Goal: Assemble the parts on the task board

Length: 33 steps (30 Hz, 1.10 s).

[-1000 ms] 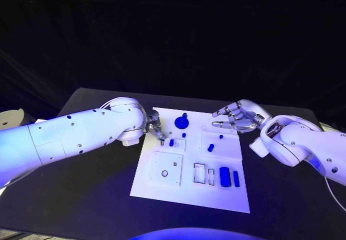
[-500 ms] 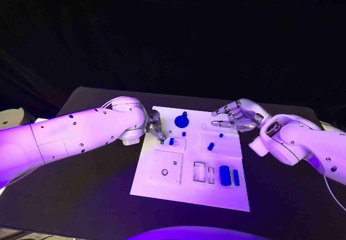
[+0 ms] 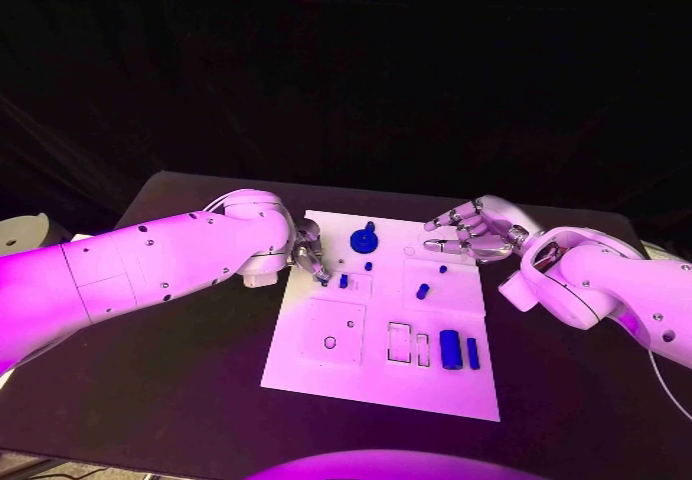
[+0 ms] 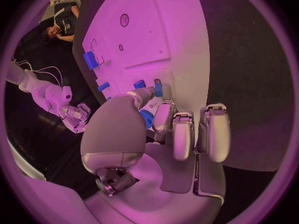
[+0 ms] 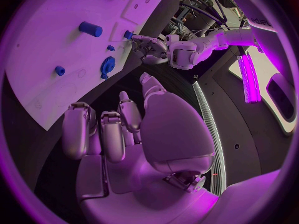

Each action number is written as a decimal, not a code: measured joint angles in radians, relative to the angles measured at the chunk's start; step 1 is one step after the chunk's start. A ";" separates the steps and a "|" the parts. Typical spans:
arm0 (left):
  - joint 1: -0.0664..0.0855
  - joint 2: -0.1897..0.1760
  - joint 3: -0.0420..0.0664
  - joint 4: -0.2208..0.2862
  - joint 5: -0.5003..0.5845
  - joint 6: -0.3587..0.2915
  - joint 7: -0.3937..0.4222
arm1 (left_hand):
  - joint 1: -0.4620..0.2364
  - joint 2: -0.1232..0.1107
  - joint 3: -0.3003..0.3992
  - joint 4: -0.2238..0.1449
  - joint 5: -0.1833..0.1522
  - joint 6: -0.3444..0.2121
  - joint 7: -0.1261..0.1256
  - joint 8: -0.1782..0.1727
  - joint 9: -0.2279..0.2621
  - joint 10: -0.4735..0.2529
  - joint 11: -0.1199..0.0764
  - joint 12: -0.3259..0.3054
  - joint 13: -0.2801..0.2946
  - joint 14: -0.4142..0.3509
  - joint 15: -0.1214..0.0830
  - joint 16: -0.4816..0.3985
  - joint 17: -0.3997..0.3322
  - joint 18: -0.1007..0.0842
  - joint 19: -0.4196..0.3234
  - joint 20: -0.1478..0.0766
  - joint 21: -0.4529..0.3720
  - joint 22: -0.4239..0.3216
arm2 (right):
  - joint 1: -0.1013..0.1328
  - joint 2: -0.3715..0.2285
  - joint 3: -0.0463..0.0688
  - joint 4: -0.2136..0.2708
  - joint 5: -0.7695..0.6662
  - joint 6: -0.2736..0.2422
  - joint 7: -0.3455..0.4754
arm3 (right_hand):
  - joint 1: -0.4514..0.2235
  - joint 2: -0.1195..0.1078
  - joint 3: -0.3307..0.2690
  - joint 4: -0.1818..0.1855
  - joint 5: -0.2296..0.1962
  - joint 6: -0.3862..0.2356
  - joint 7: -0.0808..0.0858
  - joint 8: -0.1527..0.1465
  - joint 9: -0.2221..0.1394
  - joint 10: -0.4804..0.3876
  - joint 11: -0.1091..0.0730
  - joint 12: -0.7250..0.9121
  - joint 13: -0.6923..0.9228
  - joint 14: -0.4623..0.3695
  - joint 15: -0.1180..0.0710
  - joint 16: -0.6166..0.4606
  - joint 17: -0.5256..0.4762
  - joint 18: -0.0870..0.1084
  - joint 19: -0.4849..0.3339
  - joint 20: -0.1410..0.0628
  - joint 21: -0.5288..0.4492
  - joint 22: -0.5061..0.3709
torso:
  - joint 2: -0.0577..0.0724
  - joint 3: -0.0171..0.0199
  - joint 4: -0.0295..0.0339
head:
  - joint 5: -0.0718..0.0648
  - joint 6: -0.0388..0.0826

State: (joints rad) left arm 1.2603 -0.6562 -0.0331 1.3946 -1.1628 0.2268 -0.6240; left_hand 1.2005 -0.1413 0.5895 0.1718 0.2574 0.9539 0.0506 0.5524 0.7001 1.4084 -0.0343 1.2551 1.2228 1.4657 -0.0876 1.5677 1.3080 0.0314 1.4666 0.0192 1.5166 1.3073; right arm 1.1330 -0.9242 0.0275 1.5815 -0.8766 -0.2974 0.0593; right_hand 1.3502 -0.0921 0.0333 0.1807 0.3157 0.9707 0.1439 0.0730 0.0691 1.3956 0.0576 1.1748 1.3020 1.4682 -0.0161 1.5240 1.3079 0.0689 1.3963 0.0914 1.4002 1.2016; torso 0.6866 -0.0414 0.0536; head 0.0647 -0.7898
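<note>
The task board [image 3: 378, 375] lies mid-table [image 3: 173, 400], blue parts scattered on it. My left hand [image 3: 309, 253] pinches a small blue part [image 4: 147, 118] at its left edge. My right hand [image 3: 473, 232] hovers beyond its far right corner, fingers loosely curled, grasping nothing.

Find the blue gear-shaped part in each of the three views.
Head view: blue gear-shaped part lies at the white task board's far end.
Left wrist view: gear is partly hidden behind the left hand.
Right wrist view: gear lies on the board.
Shared landmark: the left hand.
</note>
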 measured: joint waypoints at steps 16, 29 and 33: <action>0.000 -0.001 0.000 0.004 0.000 0.024 0.000 | -0.009 -0.009 0.003 -0.008 -0.001 0.003 -0.002 0.003 0.003 0.003 -0.003 0.008 0.010 0.000 0.000 0.000 0.000 0.000 0.000 0.000 0.000 0.001 | -0.001 0.001 0.000 -0.001 0.001 0.002 0.000 | 0.000 0.000 0.000 0.000 0.000 0.000 0.000 0.000 0.000 0.000 0.000 0.000 0.000 0.000 0.000 0.000 0.000 0.000 0.000 0.000 0.000 0.001 | 0.000 -0.0001 -0.0001 | 0.002 -0.004; 0.002 0.012 0.000 -0.008 0.000 0.035 -0.007 | -0.012 -0.008 0.012 -0.018 -0.004 0.004 -0.002 0.003 0.004 0.009 -0.002 0.011 0.014 0.000 0.000 0.000 0.000 0.000 0.000 0.000 0.000 0.001 | -0.001 0.001 0.000 -0.001 0.001 0.002 0.000 | 0.000 0.000 0.000 0.000 0.000 0.000 0.000 0.000 0.000 0.000 0.000 0.000 0.000 0.000 0.000 0.000 0.000 0.000 0.000 0.000 0.000 0.001 | 0.001 0.0007 -0.0010 | 0.002 -0.007; 0.005 0.020 -0.001 -0.020 0.015 0.041 -0.018 | -0.035 0.015 0.023 -0.020 -0.004 0.006 -0.001 0.005 0.005 0.010 -0.003 0.011 0.015 0.000 0.000 0.000 0.000 0.000 0.000 0.000 0.000 0.001 | -0.001 0.001 0.000 -0.001 0.001 0.002 0.000 | 0.000 0.000 0.000 0.000 0.000 0.000 0.000 0.000 0.000 0.000 0.000 0.000 0.000 0.000 0.000 0.000 0.000 0.000 0.000 0.000 0.000 0.001 | 0.001 0.0008 -0.0010 | 0.002 -0.009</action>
State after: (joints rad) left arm 1.2649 -0.6360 -0.0338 1.3751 -1.1480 0.2680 -0.6421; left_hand 1.1651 -0.1265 0.6124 0.1520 0.2533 0.9599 0.0498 0.5575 0.7052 1.4189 -0.0375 1.2665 1.2374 1.4657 -0.0876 1.5677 1.3077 0.0314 1.4666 0.0192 1.5166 1.3079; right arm 1.1317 -0.9230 0.0276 1.5808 -0.8754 -0.2951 0.0597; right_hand 1.3502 -0.0921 0.0333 0.1807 0.3157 0.9706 0.1439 0.0730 0.0689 1.3955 0.0577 1.1748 1.3021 1.4682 -0.0161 1.5240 1.3076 0.0689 1.3964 0.0914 1.4002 1.2025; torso 0.6872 -0.0407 0.0526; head 0.0663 -0.7984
